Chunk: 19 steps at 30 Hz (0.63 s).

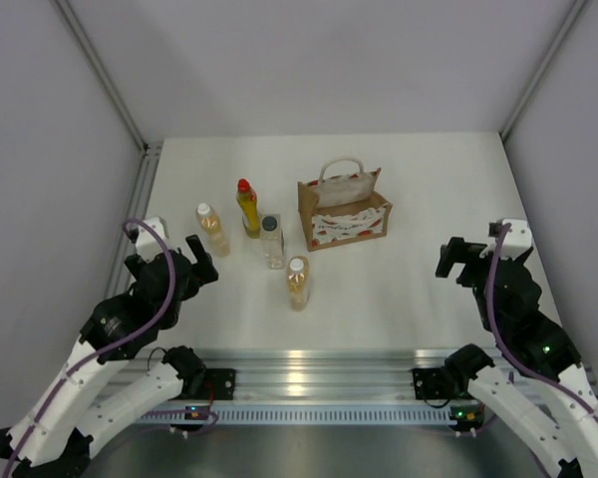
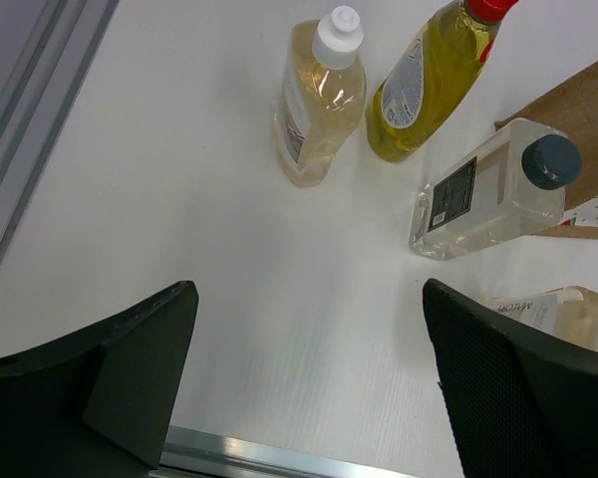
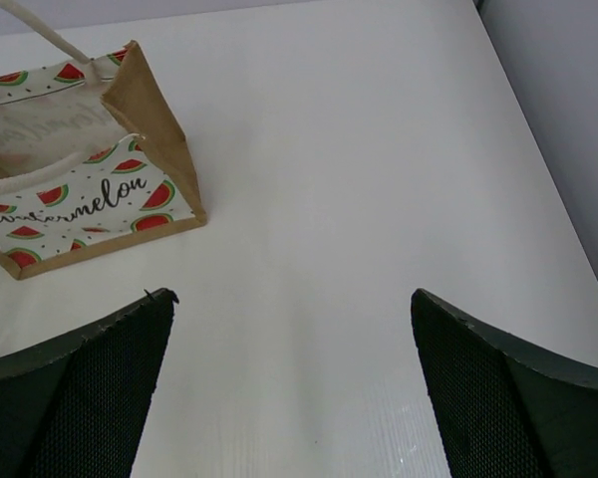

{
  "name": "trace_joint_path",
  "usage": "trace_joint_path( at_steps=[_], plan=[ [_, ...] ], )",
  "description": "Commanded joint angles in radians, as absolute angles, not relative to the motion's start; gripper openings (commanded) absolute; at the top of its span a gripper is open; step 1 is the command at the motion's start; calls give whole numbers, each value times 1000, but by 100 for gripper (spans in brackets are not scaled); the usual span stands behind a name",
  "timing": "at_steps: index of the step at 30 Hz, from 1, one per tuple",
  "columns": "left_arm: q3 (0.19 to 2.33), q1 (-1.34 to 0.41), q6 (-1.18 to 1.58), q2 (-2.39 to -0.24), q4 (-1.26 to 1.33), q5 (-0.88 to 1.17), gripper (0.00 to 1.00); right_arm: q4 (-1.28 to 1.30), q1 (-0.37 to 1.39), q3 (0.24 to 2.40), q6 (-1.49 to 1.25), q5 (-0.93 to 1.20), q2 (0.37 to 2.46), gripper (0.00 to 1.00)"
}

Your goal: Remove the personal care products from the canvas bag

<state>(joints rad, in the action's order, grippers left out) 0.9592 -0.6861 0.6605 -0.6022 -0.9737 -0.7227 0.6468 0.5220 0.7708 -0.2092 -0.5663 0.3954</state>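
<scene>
The canvas bag (image 1: 344,209) stands upright at the table's middle back, brown with a white watermelon-print panel; it also shows in the right wrist view (image 3: 90,189). Left of it stand four bottles: an amber one (image 1: 211,228), a yellow one with a red cap (image 1: 248,207), a clear one with a dark cap (image 1: 271,241) and a second amber one (image 1: 298,282). In the left wrist view I see the amber (image 2: 319,98), yellow (image 2: 431,85) and clear (image 2: 493,189) bottles. My left gripper (image 1: 201,261) is open and empty near the bottles. My right gripper (image 1: 453,257) is open and empty, right of the bag.
The white table (image 1: 399,299) ends at grey walls on both sides and a metal rail (image 1: 309,368) along the near edge.
</scene>
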Motion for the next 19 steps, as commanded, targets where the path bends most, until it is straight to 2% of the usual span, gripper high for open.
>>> trace_joint_path(
  at_steps=[1, 9, 19],
  plan=[
    [948, -683, 660, -600, -951, -733, 99, 660, 540, 762, -210, -595, 391, 99],
    [943, -683, 663, -649, -951, -752, 98, 658, 543, 756, -224, -611, 416, 100],
    [940, -655, 663, -608, -950, -765, 99, 658, 545, 750, -233, -629, 411, 100]
  ],
)
